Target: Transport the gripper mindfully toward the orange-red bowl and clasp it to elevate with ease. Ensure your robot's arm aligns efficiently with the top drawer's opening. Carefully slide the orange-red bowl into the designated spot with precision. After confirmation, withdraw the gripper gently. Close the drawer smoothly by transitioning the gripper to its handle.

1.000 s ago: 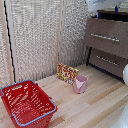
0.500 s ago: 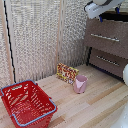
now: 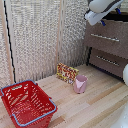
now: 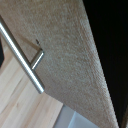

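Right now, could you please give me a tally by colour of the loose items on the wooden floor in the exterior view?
Red: 1, the plastic shopping basket
Pink: 1, the cup
Red and yellow patterned: 1, the flat box standing behind the cup
Orange-red: 0, no bowl is in view
Total: 3

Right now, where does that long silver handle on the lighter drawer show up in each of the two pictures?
Exterior view: the silver handle runs across the lighter drawer front toward the exterior view's right, just below the gripper.
Wrist view: the same handle is seen up close as a slanted bar, standing off the drawer front on a short post.
Shared landmark: the grey-brown drawer front itself, visible in both.
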Robot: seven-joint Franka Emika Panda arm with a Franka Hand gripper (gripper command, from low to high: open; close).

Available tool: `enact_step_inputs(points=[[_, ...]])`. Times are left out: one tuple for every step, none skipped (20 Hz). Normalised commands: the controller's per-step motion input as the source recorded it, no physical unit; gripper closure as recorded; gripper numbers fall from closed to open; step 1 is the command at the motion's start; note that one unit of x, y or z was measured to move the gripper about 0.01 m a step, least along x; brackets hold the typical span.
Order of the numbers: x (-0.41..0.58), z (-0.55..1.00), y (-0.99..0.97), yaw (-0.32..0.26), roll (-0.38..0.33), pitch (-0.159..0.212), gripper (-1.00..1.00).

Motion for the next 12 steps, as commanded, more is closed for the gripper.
enact_step_inputs(points=[[0.146, -0.38, 0.13, 0.158, -0.355, 0.085, -1.00], [0.169, -0.40, 0.11, 0.167, -0.350, 0.077, -1.00], [0.174, -0.40, 0.09, 0.175, -0.350, 0.073, -1.00], [0.189, -0.41, 0.08, 0.179, -0.348, 0.069, -1.00], [0.194, -0.41, 0.07, 0.183, -0.348, 0.065, -1.00], [0.203, -0.42, 0.06, 0.186, -0.346, 0.063, -1.00], [0.214, -0.42, 0.05, 0.189, -0.344, 0.062, -1.00], [0.237, -0.44, 0.03, 0.200, -0.341, 0.054, -1.00], [0.260, -0.45, 0.00, 0.220, -0.345, 0.033, -1.00], [0.229, -0.42, 0.00, 0.222, -0.358, 0.020, -1.00], [0.194, -0.40, 0.00, 0.219, -0.366, 0.015, -1.00], [0.180, -0.38, 0.00, 0.215, -0.370, 0.016, -1.00]])
